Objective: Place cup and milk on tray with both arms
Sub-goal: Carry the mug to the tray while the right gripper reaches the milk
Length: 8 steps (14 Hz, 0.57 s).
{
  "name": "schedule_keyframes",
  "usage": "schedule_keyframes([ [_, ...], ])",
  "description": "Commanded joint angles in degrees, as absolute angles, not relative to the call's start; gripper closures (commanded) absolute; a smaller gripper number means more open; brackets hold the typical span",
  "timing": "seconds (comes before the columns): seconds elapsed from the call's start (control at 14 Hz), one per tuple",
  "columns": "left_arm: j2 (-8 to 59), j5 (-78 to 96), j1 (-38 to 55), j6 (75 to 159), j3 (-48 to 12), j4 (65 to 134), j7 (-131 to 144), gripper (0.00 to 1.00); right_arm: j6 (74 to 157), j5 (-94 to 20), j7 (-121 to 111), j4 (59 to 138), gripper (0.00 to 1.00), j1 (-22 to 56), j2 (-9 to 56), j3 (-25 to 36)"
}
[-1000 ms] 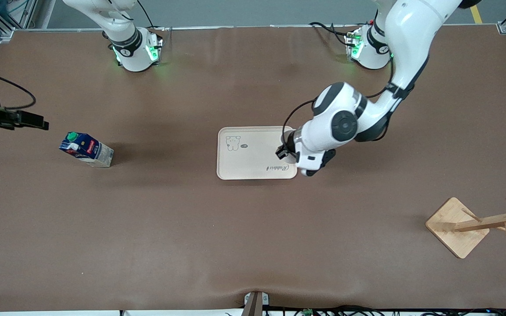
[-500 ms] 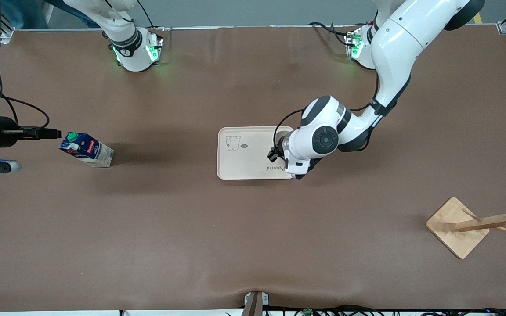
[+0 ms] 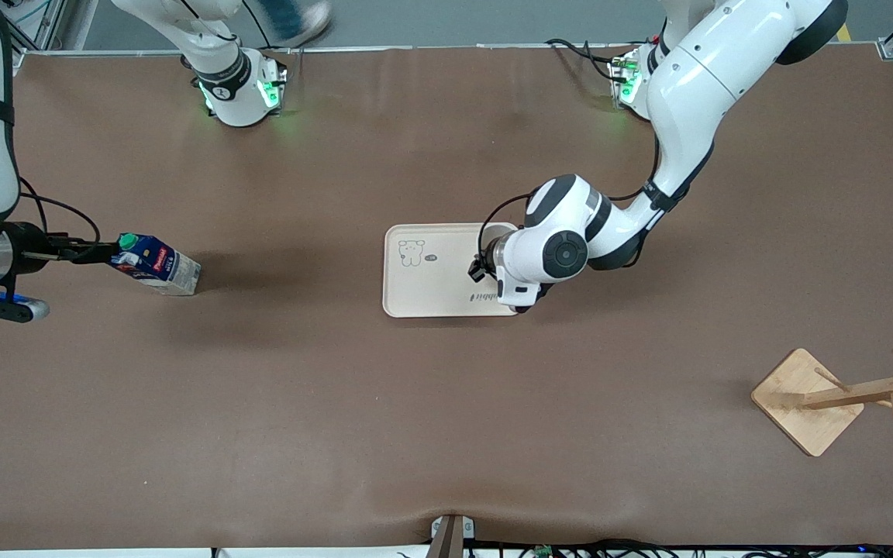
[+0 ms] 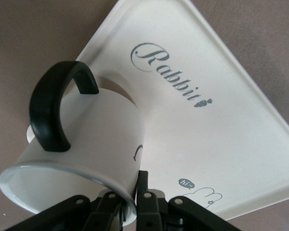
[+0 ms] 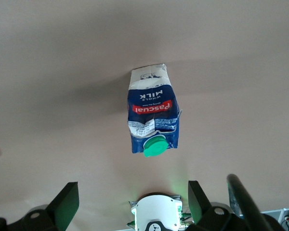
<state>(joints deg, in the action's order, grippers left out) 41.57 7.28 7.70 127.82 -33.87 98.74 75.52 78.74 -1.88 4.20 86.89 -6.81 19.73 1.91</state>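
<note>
My left gripper (image 4: 132,204) is shut on the rim of the white cup (image 4: 86,144), whose black handle (image 4: 53,110) sticks out to one side. The cup hangs tilted over the cream tray (image 4: 221,144), beside the word "Rabbit". In the front view my left gripper (image 3: 487,271) is over the tray (image 3: 431,291) at the end toward the left arm, and the wrist hides the cup. The milk (image 3: 153,265) stands toward the right arm's end of the table. My right gripper (image 3: 94,252) is open high above the table, still short of its green cap; the milk (image 5: 153,115) lies ahead of the spread fingers (image 5: 65,204).
A wooden rack (image 3: 811,399) on a square base stands toward the left arm's end, nearer the front camera than the tray. The two arm bases (image 3: 241,89) (image 3: 644,85) stand along the table's edge farthest from the front camera. Brown table surface lies between milk and tray.
My left arm has carried the cup farther over the tray, toward the bear drawing. My right gripper has travelled toward the milk and is still short of its cap.
</note>
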Motion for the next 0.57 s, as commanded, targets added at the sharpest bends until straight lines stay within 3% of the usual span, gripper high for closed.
schedule_keyframes([
  [0.0, 42.8, 7.9, 8.1, 127.5, -33.8, 98.1, 76.2, 0.59, 81.3, -2.2, 4.7, 89.5, 0.0, -8.9, 21.4, 1.5],
  [0.07, 42.8, 7.9, 8.1, 127.5, -33.8, 97.9, 76.4, 0.19, 82.9, -2.1, 4.8, 91.7, 0.0, -8.6, 20.7, 1.5],
  [0.14, 42.7, 7.8, 8.1, 127.5, -33.8, 97.7, 76.2, 0.0, 84.8, -2.0, 4.7, 93.9, 0.0, -8.5, 19.8, 1.5],
  [0.5, 40.6, 7.1, 7.4, 122.8, -33.8, 91.2, 76.3, 0.0, 94.5, -0.5, 4.7, 106.2, 0.0, -7.3, 13.4, 1.3],
])
